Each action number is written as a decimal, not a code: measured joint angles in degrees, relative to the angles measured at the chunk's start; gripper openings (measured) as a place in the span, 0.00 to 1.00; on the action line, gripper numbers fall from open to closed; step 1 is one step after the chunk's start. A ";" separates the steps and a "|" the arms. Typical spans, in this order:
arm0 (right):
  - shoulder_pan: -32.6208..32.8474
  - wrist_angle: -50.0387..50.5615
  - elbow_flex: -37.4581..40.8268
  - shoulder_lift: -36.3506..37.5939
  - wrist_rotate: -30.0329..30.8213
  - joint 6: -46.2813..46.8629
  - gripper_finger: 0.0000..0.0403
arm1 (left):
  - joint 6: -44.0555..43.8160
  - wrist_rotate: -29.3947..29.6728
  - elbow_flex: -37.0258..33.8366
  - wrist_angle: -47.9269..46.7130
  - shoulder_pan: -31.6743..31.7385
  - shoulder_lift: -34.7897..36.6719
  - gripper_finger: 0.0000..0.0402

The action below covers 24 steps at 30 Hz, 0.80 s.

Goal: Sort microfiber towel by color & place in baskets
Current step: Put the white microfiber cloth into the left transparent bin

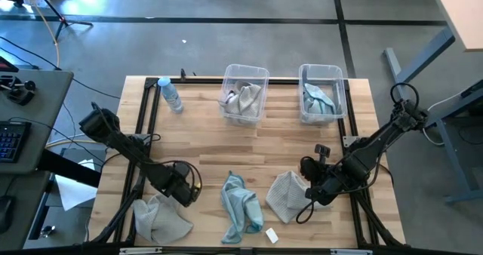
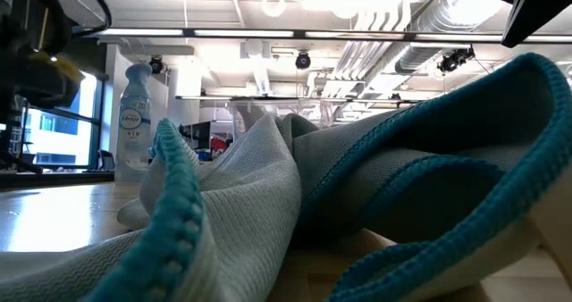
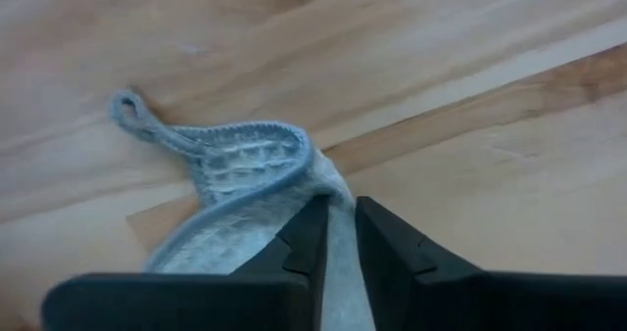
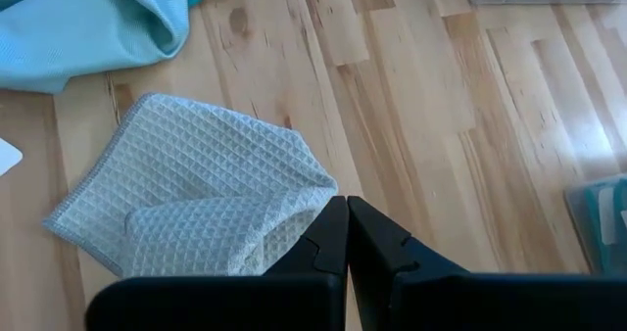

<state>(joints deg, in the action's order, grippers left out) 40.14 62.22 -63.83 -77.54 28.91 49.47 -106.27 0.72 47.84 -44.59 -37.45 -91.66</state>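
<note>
Two pale grey towels and one teal towel lie near the table's near edge. My left gripper is slightly open at the left grey towel, seen close in its wrist view. My right gripper is shut above the right grey towel, which lies mostly flat. Two clear baskets stand at the far edge: the left basket holds grey cloth, the right basket holds teal cloth. In the low view the teal towel fills the foreground. My left gripper has its two fingers slightly open around a raised fold of the grey towel, coming from above. The hemmed edge and its loop rest on the table beyond the fingers. My right gripper is shut on nothing, well above the grey towel's folded-over edge, slanting down from the table's right. The towel rests on the table.
A small plastic bottle stands left of the baskets. A small white block lies at the near edge beside the teal towel. Bare wood lies between the towels and the baskets. A black frame runs along the table's sides.
</note>
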 joint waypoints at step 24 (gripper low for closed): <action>0.00 0.00 0.00 0.00 5.02 -1.97 0.00 | 4.49 -1.46 1.20 -6.33 1.69 -0.63 0.00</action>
<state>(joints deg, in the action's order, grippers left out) 40.14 62.22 -63.83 -77.54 33.94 47.51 -101.78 -0.73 49.04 -50.92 -35.76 -92.29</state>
